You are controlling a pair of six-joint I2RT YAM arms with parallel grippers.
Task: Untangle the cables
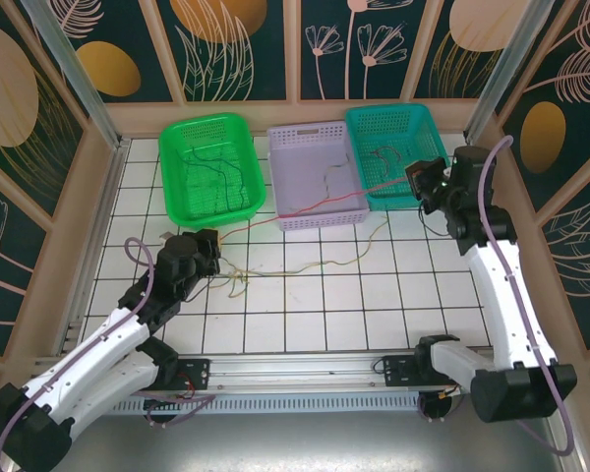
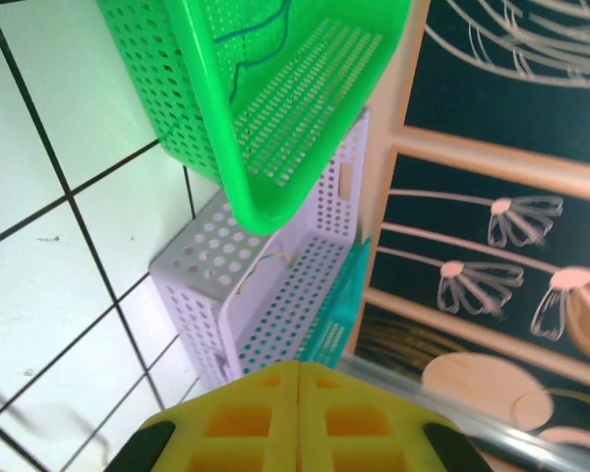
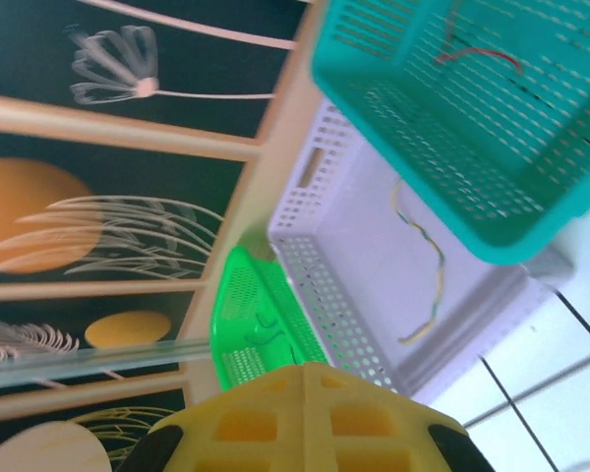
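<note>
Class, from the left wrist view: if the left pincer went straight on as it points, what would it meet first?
Probably the perforated wall of the lilac basket, straight ahead of the left pincer; depth is hard to judge.

Teal perforated plastic basket (image 3: pixel 423 128) with thin red wire (image 3: pixel 477 52), lilac perforated plastic basket (image 3: pixel 344 305) with thin yellow-green wire (image 3: pixel 428 265); green plastic basket (image 3: pixel 241 295)
</note>
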